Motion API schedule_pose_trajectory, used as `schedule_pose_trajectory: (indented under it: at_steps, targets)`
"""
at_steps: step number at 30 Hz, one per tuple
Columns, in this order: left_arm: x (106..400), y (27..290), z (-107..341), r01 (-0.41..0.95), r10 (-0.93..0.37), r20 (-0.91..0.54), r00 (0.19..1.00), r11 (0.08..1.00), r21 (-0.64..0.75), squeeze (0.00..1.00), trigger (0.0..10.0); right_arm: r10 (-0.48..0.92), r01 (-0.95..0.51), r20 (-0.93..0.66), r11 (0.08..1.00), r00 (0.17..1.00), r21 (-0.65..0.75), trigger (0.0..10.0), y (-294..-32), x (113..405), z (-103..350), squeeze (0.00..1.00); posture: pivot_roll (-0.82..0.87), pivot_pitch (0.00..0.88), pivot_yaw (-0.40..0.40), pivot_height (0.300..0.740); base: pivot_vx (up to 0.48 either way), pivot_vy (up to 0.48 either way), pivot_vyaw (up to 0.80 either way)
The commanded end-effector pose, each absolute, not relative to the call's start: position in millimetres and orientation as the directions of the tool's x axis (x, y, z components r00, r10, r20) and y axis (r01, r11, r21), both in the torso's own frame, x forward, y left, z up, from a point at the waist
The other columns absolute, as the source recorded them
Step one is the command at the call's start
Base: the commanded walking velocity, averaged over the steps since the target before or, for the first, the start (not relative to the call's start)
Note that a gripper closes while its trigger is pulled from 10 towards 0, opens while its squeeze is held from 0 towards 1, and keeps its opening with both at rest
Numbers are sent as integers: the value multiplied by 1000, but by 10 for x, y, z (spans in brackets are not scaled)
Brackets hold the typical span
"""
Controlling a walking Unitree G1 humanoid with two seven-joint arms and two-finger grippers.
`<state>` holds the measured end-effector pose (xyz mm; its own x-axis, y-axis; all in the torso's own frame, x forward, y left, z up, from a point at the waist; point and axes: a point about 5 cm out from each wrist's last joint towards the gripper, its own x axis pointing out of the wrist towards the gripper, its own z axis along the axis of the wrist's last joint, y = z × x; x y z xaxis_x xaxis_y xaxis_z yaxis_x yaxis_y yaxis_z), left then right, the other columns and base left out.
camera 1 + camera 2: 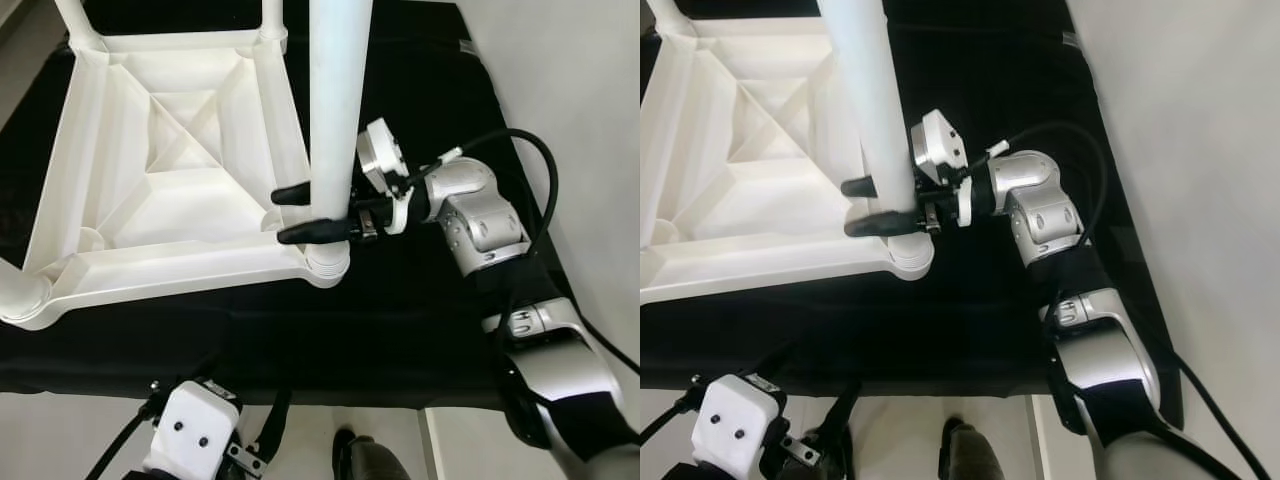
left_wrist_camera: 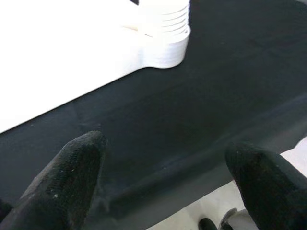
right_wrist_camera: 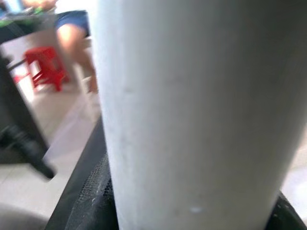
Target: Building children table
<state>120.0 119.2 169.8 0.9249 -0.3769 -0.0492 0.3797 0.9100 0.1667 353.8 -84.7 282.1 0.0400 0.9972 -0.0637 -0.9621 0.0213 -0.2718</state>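
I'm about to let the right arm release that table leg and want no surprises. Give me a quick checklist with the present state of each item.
1. Right gripper closed on the white leg, one finger on each side: ok.
2. Leg standing in the corner socket of the upturned tabletop: ok.
3. Leg fully seated in the socket: cannot tell; ridges show at the joint.
4. Tabletop lying flat on the black cloth: ok.
5. Left gripper open and apart from the table, low over the cloth edge: ok.
6. Other legs already fitted at the far corners: ok.
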Motion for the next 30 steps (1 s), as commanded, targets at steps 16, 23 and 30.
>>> schedule_pose_trajectory:
  at_steps: [16, 23, 30]
  targets:
    - [1188, 1189, 1660, 386, -380, -68, 922, 907, 167, 0, 10000, 957, -949, 45, 292, 288, -120, 10000, -968, 3570, 2459, 0, -37, 362, -86, 740, 0, 0, 0]
    - [1187, 1200, 1651, 387, -380, -72, 922, 906, 171, 0, 10000, 952, -944, 54, 307, 303, -123, 10000, -909, 3467, 2311, 0, -34, 353, -82, 740, 0, 0, 0]
    - [1186, 1199, 1651, 386, -380, -72, 922, 906, 173, 0, 10000, 953, -934, 21, 301, 302, -191, 10000, -887, 3414, 2280, 0, -32, 350, -85, 740, 0, 0, 0]
